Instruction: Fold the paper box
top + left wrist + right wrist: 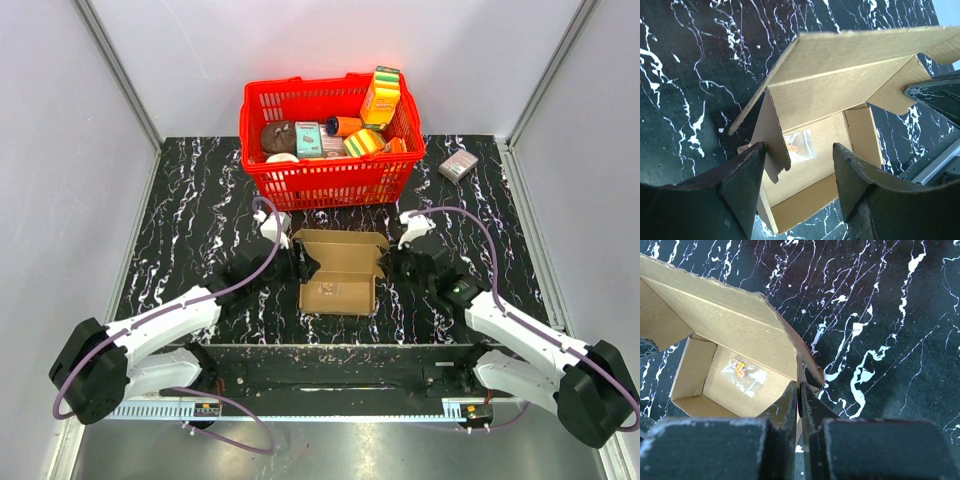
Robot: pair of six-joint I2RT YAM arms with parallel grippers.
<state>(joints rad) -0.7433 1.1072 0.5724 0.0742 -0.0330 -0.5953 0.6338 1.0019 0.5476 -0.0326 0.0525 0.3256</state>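
1. At the left side of the paper box [340, 275], the left gripper [300, 265] reaches in low over the black marbled table [190, 200]. In the left wrist view its fingers [742, 182] stand spread apart, and an upright side flap of the box rises in the gap between them, nearer one finger than the other. Nothing is pinched.
2. The paper box itself is plain brown cardboard, sitting flat on the table between the two grippers, near the arms' edge. Its top is open and its walls are partly raised. The wide lid panel stands up along the far side and tilts back.
3. Inside the box, on its floor, lies a small clear plastic bag [797, 146] holding something small in orange and pink.
4. Beyond the box, well apart from its far edge, stands a red basket [330, 185] filled with colourful printed packages.
5. At the right side of the box, the right gripper [392, 265] meets the cardboard. In the right wrist view its fingers [790, 400] are pressed together with only a thin slit left, and the edge of the box's right side panel runs into that slit, pinched there.
6. Further right of the box and beyond it, beside the basket, a small grey-pink box [458, 165] lies on the table.
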